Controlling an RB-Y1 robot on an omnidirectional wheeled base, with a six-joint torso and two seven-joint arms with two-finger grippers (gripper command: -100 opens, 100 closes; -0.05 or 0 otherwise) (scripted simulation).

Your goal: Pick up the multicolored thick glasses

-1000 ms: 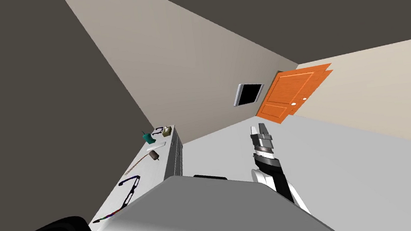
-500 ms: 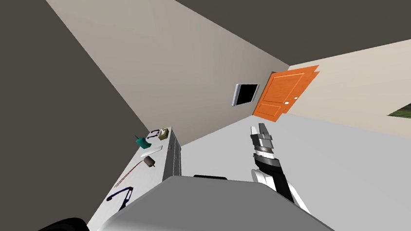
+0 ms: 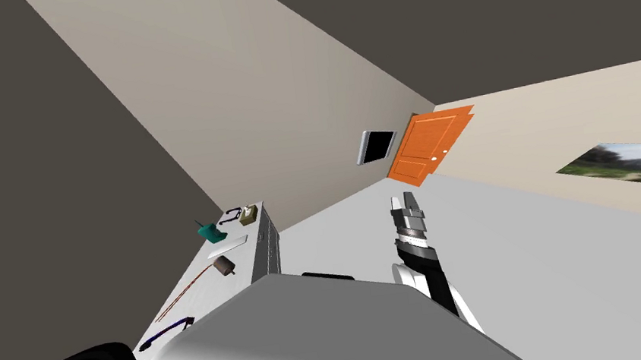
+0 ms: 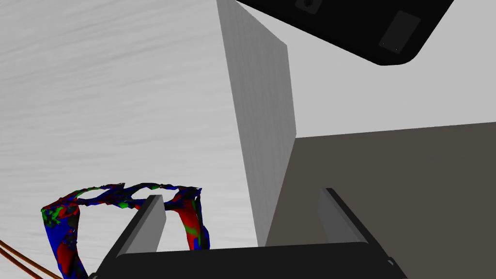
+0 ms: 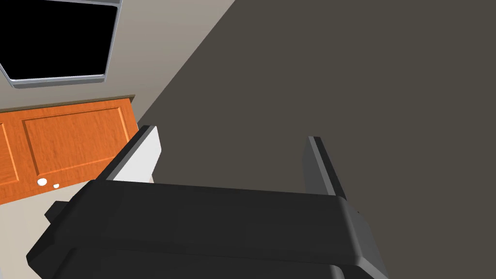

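The multicolored thick glasses (image 4: 121,203), blotched red, blue and green, lie on a white table top (image 4: 111,97) near its edge. My left gripper (image 4: 242,195) hangs open just above them. One of its fingers (image 4: 147,225) crosses in front of the frame, and the other stands out past the table's edge. In the head view a dark piece of the glasses (image 3: 165,332) shows on the table (image 3: 196,300) at my left, the remainder hidden behind my chest. My right gripper (image 3: 406,201) is held out in front over the floor, open and empty (image 5: 231,133).
Further along the table lie a thin brown stick (image 3: 183,289), a brown cylinder (image 3: 224,266), a white flat piece (image 3: 227,242), a teal object (image 3: 210,232), another pair of glasses (image 3: 230,215) and a small box (image 3: 249,214). An orange door (image 3: 426,147) stands in the far corner.
My head view has swung: table, door and wall have slid left, and a picture on the right wall has come in. More of the glasses is hidden behind my chest. The right arm holds still.
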